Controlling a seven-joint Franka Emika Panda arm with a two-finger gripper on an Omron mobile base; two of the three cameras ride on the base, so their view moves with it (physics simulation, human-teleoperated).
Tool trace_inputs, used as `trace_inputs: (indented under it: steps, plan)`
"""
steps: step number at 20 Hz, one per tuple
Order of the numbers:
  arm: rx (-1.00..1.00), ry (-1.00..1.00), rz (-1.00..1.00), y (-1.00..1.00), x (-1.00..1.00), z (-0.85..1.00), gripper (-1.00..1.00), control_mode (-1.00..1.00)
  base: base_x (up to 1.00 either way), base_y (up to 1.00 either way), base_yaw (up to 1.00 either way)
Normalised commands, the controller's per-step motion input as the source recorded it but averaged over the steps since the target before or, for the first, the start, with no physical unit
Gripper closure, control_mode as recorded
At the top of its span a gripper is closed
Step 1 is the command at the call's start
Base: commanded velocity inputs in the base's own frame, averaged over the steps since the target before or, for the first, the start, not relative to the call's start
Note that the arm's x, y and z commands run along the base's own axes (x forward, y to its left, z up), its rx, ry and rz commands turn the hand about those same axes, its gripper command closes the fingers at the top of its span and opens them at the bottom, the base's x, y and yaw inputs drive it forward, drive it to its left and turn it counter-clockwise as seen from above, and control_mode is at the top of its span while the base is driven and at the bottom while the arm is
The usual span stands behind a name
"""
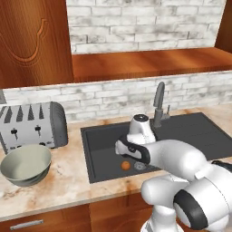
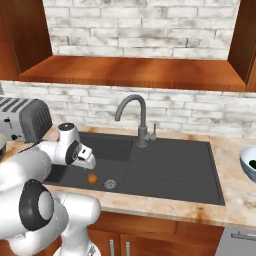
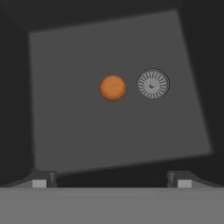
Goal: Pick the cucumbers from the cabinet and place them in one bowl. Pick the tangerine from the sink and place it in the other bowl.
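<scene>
The tangerine lies on the floor of the dark sink, just beside the round metal drain. My gripper hangs open above the basin and looks straight down at the fruit, with nothing between its fingertips. From the base, the tangerine sits just below my hand. The grey-green bowl stands on the counter left of the sink. The pale blue bowl is cut off at the right edge, with something dark green, seemingly a cucumber, inside. The cabinet's doorless shelf bay runs above.
A curved grey tap rises behind the basin, close to my arm. A silver toaster stands behind the grey-green bowl. The flat drainboard takes up the sink's right half. Wooden drawers sit under the counter.
</scene>
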Motion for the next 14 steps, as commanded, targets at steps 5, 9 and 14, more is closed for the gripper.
trace_inputs:
  steps: [5,9,14]
  plan:
    - [0.0,0.0,0.01,-0.08,0.29,-0.41,-1.0,-1.0,0.0,0.0,0.0]
    - [0.0,0.0,0.05,0.0,0.33,-0.38,-1.0,-1.0,0.0,0.0,0.0]
    - [0.0,0.0,0.02,0.0,0.17,-0.09,-1.0,-1.0,0.0,0.0,0.0]
